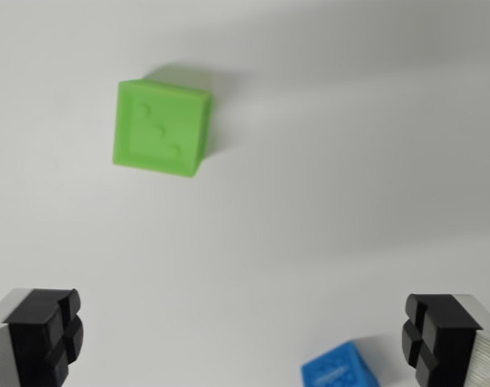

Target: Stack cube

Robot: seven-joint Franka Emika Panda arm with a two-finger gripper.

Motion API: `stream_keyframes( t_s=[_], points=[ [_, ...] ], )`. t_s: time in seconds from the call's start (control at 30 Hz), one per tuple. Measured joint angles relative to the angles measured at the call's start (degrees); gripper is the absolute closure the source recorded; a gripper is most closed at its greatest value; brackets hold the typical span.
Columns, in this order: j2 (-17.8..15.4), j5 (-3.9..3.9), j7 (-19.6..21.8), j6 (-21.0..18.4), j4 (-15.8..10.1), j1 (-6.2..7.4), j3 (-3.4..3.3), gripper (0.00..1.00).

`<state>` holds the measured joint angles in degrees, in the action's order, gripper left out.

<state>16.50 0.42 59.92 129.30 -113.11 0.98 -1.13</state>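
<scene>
A small green plastic cube (161, 128) is being shown lying on a plain white desk surface (325, 161), in the upper left part of the wrist view. Its upper face is being presented to the camera, with a raised border and three round dimples set in a diagonal line across it. The cube is being seen slightly turned, so that its edges are not lining up with the frame. A soft shadow is being cast behind it, toward the top of the view.

A second, smaller-looking blue plastic cube (339, 369) is being caught at the bottom edge of the wrist view, right of centre, and is being cut off by the frame; a textured upper face is being made out on it, though its pattern is too blurred to be read. The two cubes are being kept well apart, with bare desk between them. No edge or corner of the desk is being shown.

The gripper (242, 339) is being held wide apart, its two black-padded fingers (45, 334) being seen at the lower left and lower right corners of the view. Nothing is being held between them. The blue cube is lying on the desk below the finger on the wrist view's right, clear of it.
</scene>
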Motion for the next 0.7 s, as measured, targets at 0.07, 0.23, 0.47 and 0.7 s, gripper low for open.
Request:
stream_keyframes(
  t_s=[0.07, 0.23, 0.47, 0.7],
  points=[
    [0.9, 0.00, 0.8, 0.8, 0.1, 0.25, 0.01, 0.00],
    [2.8, 0.00, 2.3, 2.4, 0.5, 0.81, 0.02, 0.00],
    [6.4, 0.02, 5.0, 5.0, 1.3, 1.69, 0.05, 0.00],
    [9.8, 0.07, 7.5, 7.3, 2.5, 2.53, 0.06, 0.00]
  ],
)
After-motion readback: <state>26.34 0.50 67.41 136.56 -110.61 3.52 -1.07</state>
